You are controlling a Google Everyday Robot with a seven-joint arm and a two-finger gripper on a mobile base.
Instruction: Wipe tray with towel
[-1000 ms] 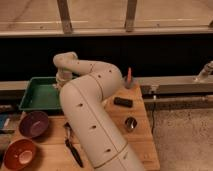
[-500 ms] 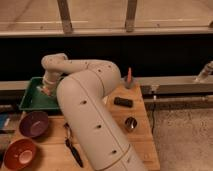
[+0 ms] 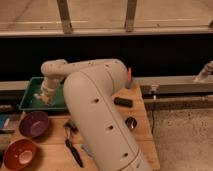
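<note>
Gripper (image 3: 44, 98) lowered inside tray (image 3: 29, 102), near its middle; finger state not discernible. Green tray placed at rear left of wooden table (image 3: 142, 127), long axis running left to right, parallel to table's back edge. Towel not distinguishable under gripper. Purple bowl (image 3: 33, 123) just in front of tray, orange bowl (image 3: 19, 154) nearer still. Black utensil (image 3: 73, 150) lying beside bowls.

Lab, pincer (image 3: 44, 98) over wooden table (image 3: 142, 125)
</note>
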